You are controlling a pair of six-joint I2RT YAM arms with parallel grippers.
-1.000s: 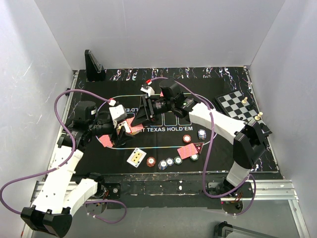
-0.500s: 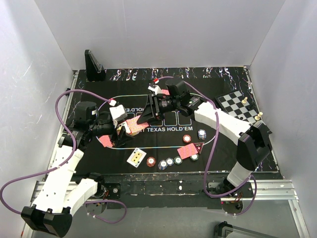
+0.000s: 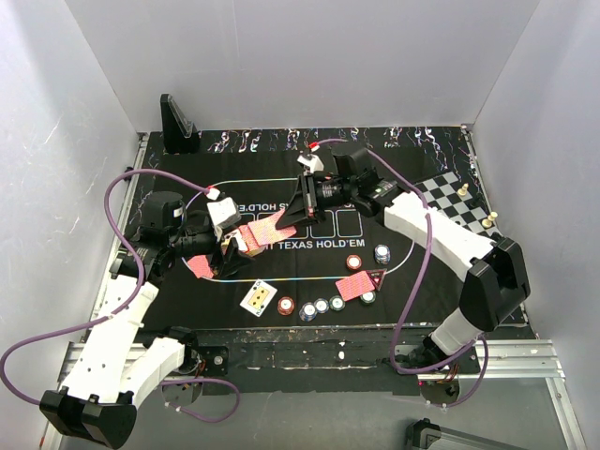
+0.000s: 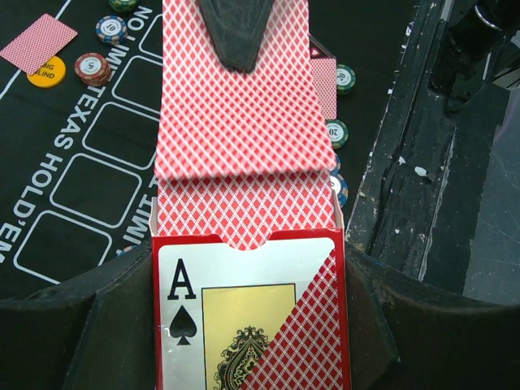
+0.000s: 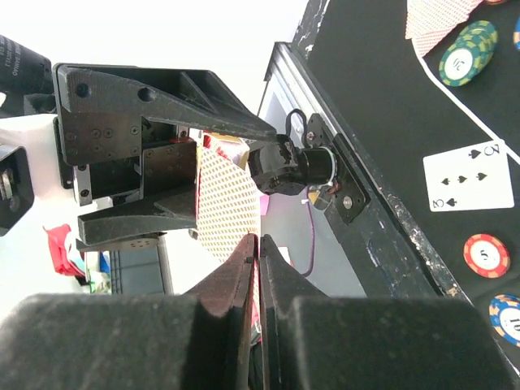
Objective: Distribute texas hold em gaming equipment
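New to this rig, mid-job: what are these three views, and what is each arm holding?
Two robot arms work over a black printed mat. One view looks down from above; the other two come from cameras on each wrist. The left end effector grips a red card box showing an ace of spades. The right end effector pinches a red-backed playing card clear of it. Small round poker chips, a face-up card and a black-and-white chessboard lie on the surface.

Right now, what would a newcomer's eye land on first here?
A red-backed card hangs above the mat, pinched by the right gripper and fully out of the card box in the left gripper. Next, the chip row along the mat's near edge.
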